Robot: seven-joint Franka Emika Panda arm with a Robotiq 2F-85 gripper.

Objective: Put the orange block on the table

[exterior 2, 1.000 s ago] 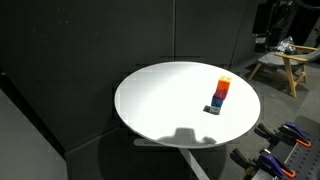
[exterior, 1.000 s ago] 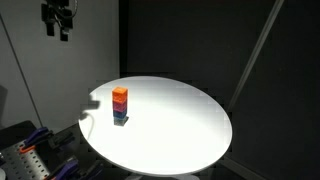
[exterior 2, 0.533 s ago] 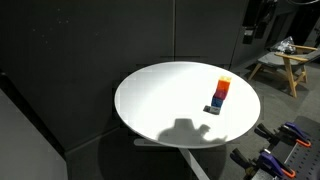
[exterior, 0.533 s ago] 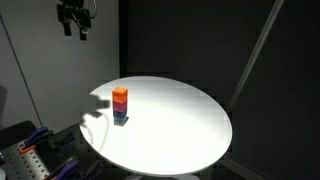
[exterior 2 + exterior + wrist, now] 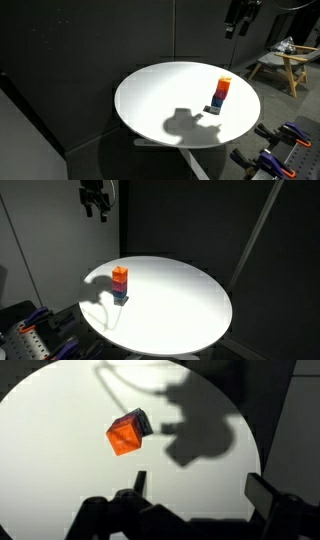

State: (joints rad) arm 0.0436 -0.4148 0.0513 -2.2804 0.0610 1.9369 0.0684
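Gripper (image 5: pixel 97 213) hangs high, jaws apart and empty; orange block (image 5: pixel 120 275) sits atop the stack (image 5: pixel 120 287) on the tabletop (image 5: pixel 185 305), and an off-centre descent could clip it, toppling the stack

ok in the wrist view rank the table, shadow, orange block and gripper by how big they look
1. table, filling most of the view
2. shadow
3. orange block
The gripper looks larger than the block, but it sits right at the camera, so I leave it unranked.
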